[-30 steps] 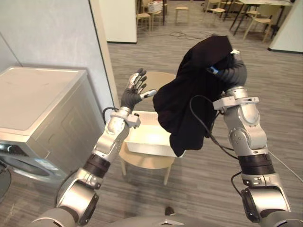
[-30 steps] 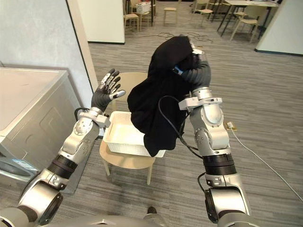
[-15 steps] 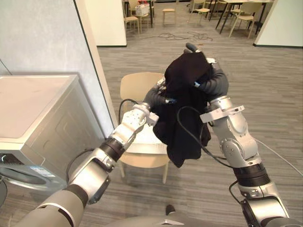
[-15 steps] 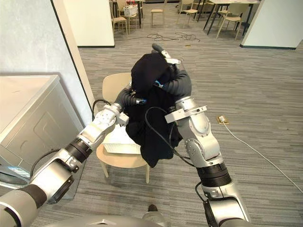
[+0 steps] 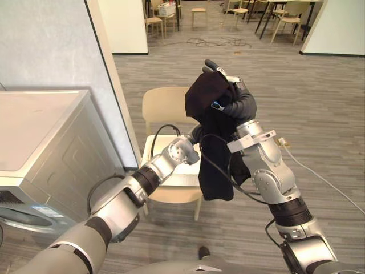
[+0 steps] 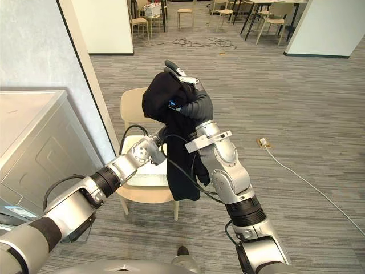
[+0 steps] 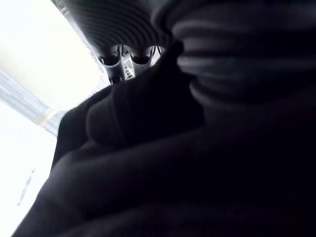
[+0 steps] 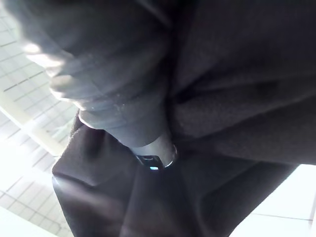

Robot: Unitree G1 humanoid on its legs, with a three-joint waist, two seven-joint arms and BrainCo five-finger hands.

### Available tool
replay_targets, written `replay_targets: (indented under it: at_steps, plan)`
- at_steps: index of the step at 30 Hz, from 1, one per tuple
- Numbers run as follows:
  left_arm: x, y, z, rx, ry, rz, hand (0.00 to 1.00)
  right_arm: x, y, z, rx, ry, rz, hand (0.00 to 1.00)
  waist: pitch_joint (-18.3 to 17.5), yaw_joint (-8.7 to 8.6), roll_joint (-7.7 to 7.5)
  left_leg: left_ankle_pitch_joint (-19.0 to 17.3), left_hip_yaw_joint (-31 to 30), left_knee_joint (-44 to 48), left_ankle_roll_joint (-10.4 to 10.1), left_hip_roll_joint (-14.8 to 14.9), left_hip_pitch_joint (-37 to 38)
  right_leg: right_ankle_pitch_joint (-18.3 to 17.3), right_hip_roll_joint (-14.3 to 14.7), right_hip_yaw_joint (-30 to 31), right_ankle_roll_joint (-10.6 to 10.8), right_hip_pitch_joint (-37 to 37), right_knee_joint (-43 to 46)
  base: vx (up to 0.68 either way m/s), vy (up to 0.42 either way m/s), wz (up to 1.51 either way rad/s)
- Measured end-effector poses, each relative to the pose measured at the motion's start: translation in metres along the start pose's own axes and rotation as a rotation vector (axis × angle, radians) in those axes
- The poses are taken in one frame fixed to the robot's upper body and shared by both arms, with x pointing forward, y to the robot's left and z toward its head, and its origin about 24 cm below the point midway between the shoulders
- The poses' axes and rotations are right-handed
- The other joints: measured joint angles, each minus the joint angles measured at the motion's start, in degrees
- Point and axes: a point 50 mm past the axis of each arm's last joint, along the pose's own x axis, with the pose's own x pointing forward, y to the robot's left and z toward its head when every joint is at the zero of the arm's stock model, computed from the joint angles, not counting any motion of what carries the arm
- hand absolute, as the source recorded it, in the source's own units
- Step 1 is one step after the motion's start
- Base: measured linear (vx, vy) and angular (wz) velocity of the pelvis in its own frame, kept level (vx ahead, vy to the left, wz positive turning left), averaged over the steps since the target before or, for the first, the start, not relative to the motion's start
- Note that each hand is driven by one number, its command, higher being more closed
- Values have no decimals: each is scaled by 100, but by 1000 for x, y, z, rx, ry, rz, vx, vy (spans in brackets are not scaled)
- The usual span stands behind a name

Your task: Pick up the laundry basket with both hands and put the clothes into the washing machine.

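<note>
Left of the scene stands the washing machine (image 5: 40, 142), the white laundry basket (image 5: 181, 179) sits on a beige chair (image 5: 162, 103), and a black garment (image 5: 214, 165) drapes the raised right hand (image 5: 232, 85), with the left hand (image 5: 197, 135) tucked behind it; neither grip can be told, and the next move is probably to carry the garment to the machine.

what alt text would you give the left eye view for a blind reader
A black cloth hangs from the robot's raised right hand, and the left hand is tucked in behind it. Below sits a white basket on a chair; a washer stands at left.
</note>
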Motion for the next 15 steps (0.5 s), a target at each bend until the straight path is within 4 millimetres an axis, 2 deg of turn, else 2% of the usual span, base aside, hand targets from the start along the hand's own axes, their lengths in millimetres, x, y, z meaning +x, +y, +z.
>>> replay_targets:
  at_steps: [15]
  plan:
    - [0, -12, 4, -16, -23, -48, 100, 2, -1, 3, 25, -32, -20, 100, -2, 5, -7, -53, -52, -2, -53, 14, 72, -14, -6, -22, -3, 97, -19, 0, 0, 1]
